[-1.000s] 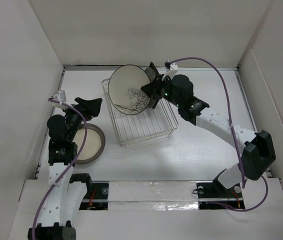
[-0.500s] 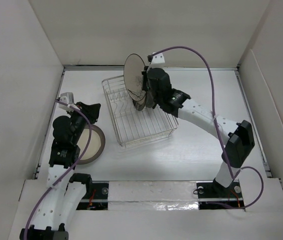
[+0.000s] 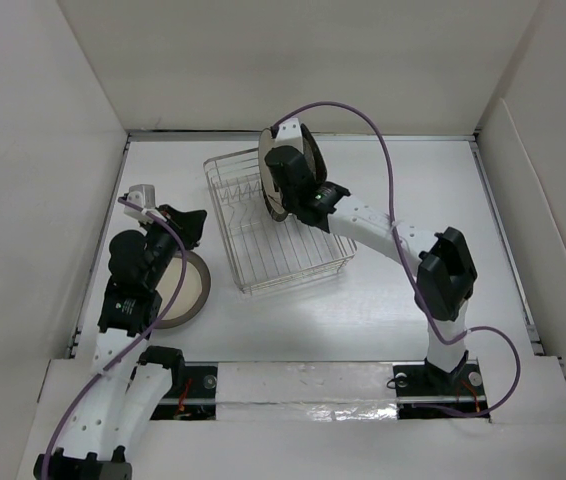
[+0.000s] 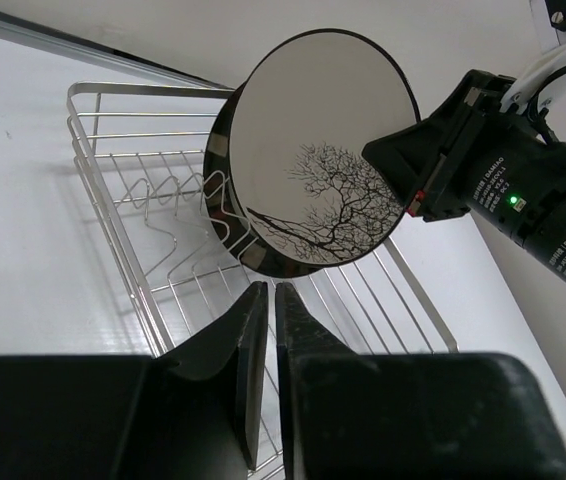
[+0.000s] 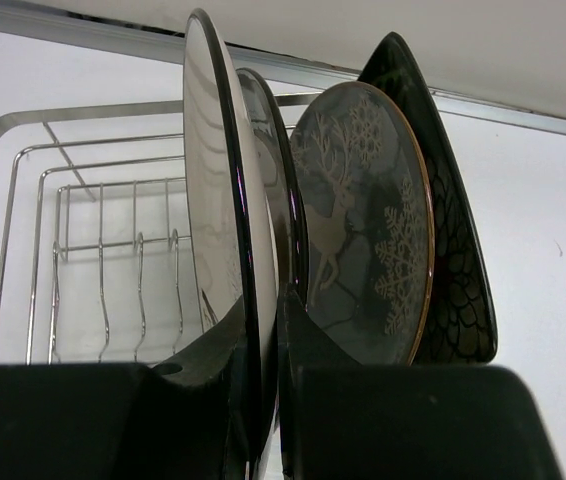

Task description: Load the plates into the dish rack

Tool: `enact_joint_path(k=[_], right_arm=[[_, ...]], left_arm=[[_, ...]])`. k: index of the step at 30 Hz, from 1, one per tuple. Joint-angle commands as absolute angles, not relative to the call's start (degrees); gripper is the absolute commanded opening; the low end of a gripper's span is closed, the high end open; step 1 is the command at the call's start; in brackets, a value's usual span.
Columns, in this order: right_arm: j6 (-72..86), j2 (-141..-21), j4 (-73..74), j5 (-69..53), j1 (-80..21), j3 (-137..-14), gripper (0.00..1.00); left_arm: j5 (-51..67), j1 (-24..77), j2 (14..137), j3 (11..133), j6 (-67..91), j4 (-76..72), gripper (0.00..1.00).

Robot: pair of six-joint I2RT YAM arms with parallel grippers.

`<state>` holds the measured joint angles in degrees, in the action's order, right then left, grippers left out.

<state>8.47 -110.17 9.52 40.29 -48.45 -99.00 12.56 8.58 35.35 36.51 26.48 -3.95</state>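
Above table's [image 3: 393, 300] dish rack [image 3: 293, 255], right pincer [image 5: 263, 385] grips tree plate [image 4: 303, 130], now turned edge-on.

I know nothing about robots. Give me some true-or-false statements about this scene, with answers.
1. The right gripper holds the round cream plate with a black tree drawing upright over the silver wire dish rack. True.
2. The left gripper carries a plate. False: it is shut on nothing.
3. A round cream plate with a brown rim lies flat on the table. True.
4. No other plate stands upright. False: a grey snowflake-patterned plate stands alongside.
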Motion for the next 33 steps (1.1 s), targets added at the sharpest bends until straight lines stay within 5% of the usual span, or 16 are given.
enact_joint_path(k=[1,20,27,33], right_arm=[[7.65,-108.81,2.28,44.3,-48.69,-104.15,0.0],[16.79,-114.52,1.23,35.95,-48.16,-100.29,0.01],[17.14,-110.13,-1.04,33.58,-48.16,-97.21,0.51],[16.09,-101.26,-3.16,27.7,-49.65,-91.33,0.7]], left_arm=[[13.27,9.4,35.51,39.37,25.31,-5.45,0.06],[12.48,9.4,36.03,38.58,25.14,-6.15,0.26],[11.43,9.4,39.02,38.76,25.05,-5.28,0.36],[10.28,9.4,40.17,39.11,25.92,-5.27,0.37]])
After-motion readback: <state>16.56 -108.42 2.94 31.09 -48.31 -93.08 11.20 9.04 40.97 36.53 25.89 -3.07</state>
